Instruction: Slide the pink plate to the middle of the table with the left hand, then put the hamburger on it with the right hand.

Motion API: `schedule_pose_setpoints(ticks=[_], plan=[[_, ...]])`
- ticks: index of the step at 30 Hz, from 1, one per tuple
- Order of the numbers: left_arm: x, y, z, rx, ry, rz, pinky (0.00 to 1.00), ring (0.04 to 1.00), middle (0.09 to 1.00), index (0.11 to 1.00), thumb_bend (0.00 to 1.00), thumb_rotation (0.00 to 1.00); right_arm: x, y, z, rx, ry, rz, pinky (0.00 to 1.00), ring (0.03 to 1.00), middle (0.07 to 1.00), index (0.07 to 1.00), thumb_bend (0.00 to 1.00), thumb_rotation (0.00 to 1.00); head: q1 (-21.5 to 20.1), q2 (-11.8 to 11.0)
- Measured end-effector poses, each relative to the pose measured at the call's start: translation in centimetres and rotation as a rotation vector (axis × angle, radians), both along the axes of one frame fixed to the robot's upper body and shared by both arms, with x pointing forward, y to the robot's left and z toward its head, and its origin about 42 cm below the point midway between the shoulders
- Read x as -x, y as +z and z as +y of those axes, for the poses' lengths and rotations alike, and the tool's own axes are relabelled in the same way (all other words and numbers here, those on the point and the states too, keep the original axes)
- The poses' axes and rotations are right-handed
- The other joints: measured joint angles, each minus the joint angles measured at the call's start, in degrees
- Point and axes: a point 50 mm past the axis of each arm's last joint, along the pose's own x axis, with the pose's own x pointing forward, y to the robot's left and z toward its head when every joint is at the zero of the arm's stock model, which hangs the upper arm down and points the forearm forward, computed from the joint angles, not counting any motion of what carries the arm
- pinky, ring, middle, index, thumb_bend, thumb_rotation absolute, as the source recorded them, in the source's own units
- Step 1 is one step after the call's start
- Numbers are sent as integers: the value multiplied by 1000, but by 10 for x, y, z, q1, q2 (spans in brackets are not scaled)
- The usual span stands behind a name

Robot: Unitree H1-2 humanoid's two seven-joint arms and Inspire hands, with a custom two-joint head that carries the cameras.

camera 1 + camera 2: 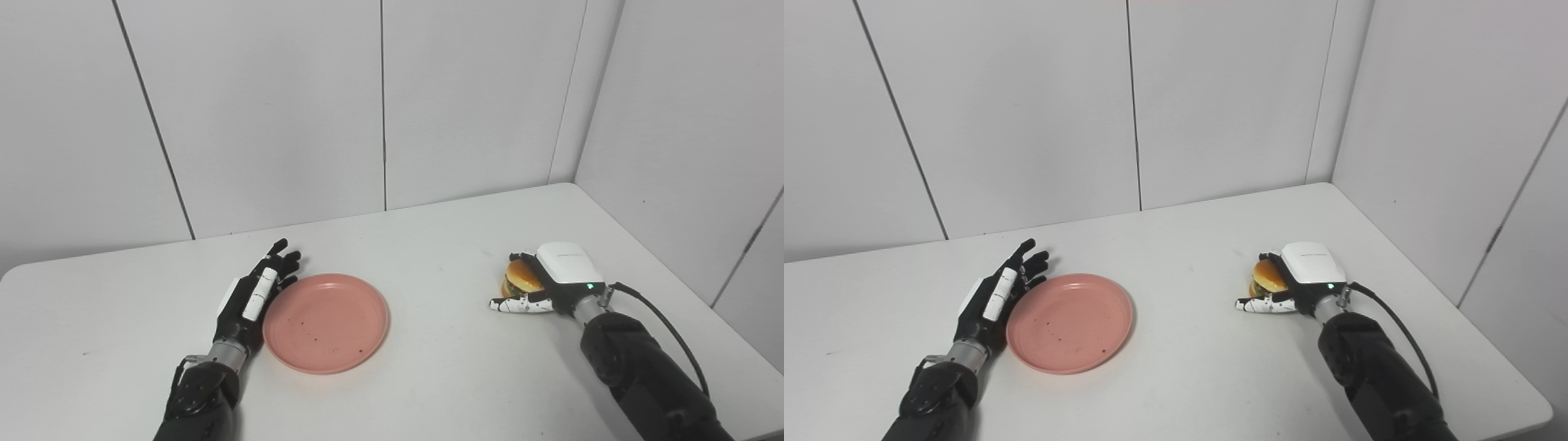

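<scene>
The pink plate (pixel 326 323) lies flat on the white table, left of the middle, with dark crumbs on it. My left hand (pixel 254 294) is open with its fingers stretched out. It is held just above the table beside the plate's left rim. The hamburger (pixel 520 277) sits on the table at the right, partly hidden under my right hand (pixel 551 278). That hand is closing around it, with fingers over its far side and the thumb along its near side. The hamburger seems to rest on the table.
The white table (pixel 429 367) is set into a corner. Grey wall panels stand close behind it and along its right side. Its right edge (pixel 1488 343) runs close to my right arm. A black cable trails from the right wrist.
</scene>
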Motion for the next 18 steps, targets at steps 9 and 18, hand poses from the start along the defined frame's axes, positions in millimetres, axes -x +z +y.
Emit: schedule_pose_setpoints(ticks=[9, 18], plan=[[0, -1, 1, 0, 1, 13, 891, 905, 874, 905, 927, 802, -4, -11, -4, -110, 53, -178, 232, 289, 384, 480, 505, 149, 0, 1], [1, -1, 0, 0, -1, 13, 888, 906, 880, 910, 938, 809, -5, -7, 0, -115, 75, -190, 235, 291, 386, 481, 506, 147, 2, 2]])
